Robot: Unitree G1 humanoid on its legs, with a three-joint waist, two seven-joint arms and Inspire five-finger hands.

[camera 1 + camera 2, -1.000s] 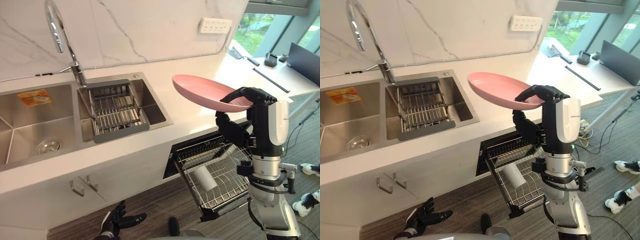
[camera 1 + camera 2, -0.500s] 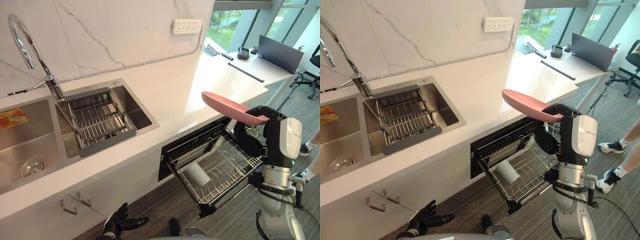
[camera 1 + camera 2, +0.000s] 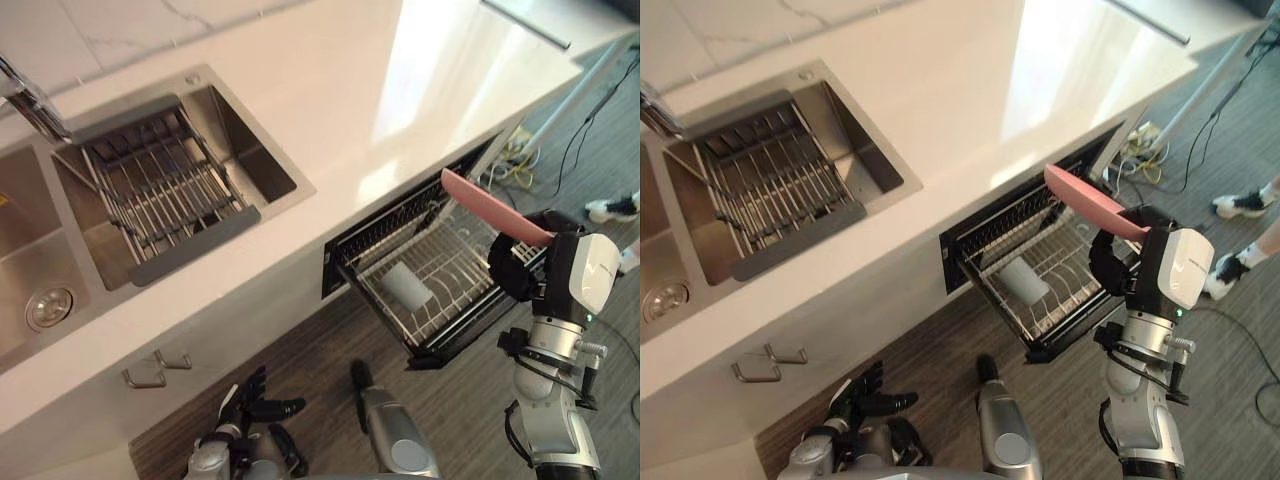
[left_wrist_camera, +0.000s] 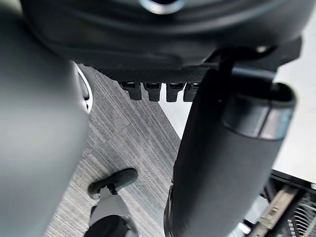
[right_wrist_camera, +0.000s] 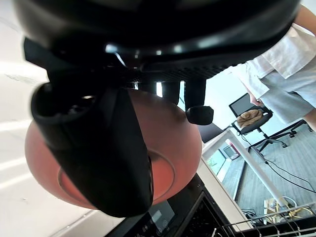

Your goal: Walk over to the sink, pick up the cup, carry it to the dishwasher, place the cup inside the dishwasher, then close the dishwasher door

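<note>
A pink plate [image 3: 495,208] — not a cup — is gripped by the right hand [image 3: 512,272] over the open dishwasher rack [image 3: 455,262], where a white cup [image 3: 405,286] already lies. Placing and door-closing appear left; the left hand [image 3: 247,398] is hung low, fingers relaxed.

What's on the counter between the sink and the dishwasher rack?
Nothing: the countertop between sink and dishwasher rack is bare, in both eye views.
</note>
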